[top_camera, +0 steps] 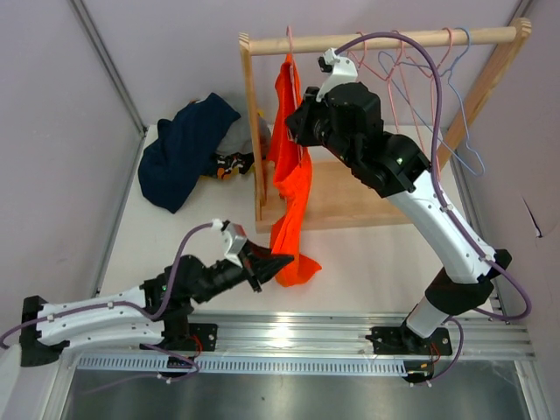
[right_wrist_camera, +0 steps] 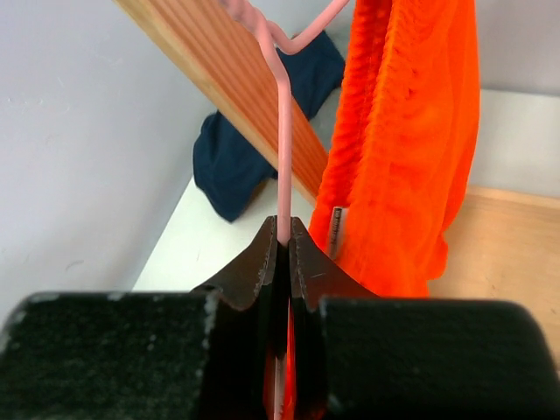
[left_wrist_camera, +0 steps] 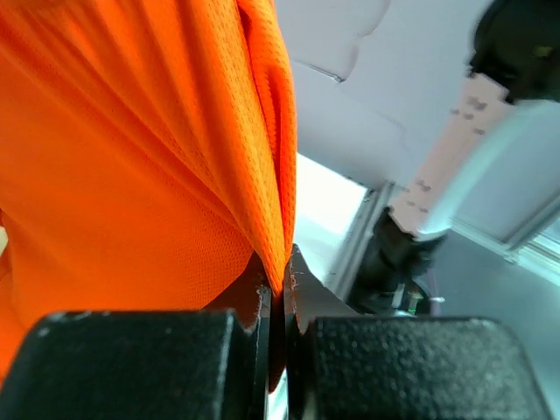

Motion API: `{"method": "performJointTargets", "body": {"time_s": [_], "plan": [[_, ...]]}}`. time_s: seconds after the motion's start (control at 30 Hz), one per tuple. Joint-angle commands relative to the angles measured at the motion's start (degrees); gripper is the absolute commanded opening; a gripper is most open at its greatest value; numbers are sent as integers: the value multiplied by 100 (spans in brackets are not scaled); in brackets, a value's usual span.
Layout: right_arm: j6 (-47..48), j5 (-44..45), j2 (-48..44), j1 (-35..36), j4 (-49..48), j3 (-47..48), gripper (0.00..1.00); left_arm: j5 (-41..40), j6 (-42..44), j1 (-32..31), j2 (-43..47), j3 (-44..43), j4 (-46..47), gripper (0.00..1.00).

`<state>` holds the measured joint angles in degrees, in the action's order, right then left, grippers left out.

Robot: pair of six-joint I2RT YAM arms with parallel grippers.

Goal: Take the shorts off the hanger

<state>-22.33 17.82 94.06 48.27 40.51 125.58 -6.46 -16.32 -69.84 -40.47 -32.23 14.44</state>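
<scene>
Left wrist view: grips a fold of the bright orange shorts with the left gripper, jaws pressed together on the cloth. Clamps the pink hanger wire in the right gripper, shut tight, with those shorts hanging just beside it from the wooden rail with their lower end held well above the table. Shows navy shorts heaped at the far left

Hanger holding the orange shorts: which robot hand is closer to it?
Right. The right hand is shut on the hanger itself. The left hand is lower down, pinching the bottom of the orange shorts.
</scene>
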Motion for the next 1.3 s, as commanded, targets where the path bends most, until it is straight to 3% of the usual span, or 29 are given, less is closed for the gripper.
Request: {"method": "performJointTargets", "body": {"time_s": [0.0,0.2,0.33,0.43,0.57,0.67,0.93,1.07,1.27], "plan": [[62,151,-283,-274,-861,371,0,-1100,-626,-897,477,664,-476,0],[-70,99,-432,-336,-957,73,0,-1525,-602,-1365,426,806,-644,0],[-61,178,-520,-362,-940,28,0,-1008,-294,-1391,-327,429,-538,0],[-87,134,-547,-354,-808,107,0,-1147,-293,-1427,-742,191,-504,0],[-280,63,-826,-266,-501,-103,0,-2398,-128,-1418,-1147,-335,-731,0],[-623,-59,-1405,-47,-535,-989,0,-2912,241,-1112,-1366,-994,-1116,0],[-1695,-262,-2875,727,-89,-3152,0,-2536,830,892,-1999,-3025,-2040,0],[-1942,-16,-3341,1035,246,-3575,0,-2501,1166,1061,-2272,-3833,-2445,0],[-1565,564,-3412,1018,440,-3269,0,-1588,1139,1061,-2044,-4195,-3438,0]]}}
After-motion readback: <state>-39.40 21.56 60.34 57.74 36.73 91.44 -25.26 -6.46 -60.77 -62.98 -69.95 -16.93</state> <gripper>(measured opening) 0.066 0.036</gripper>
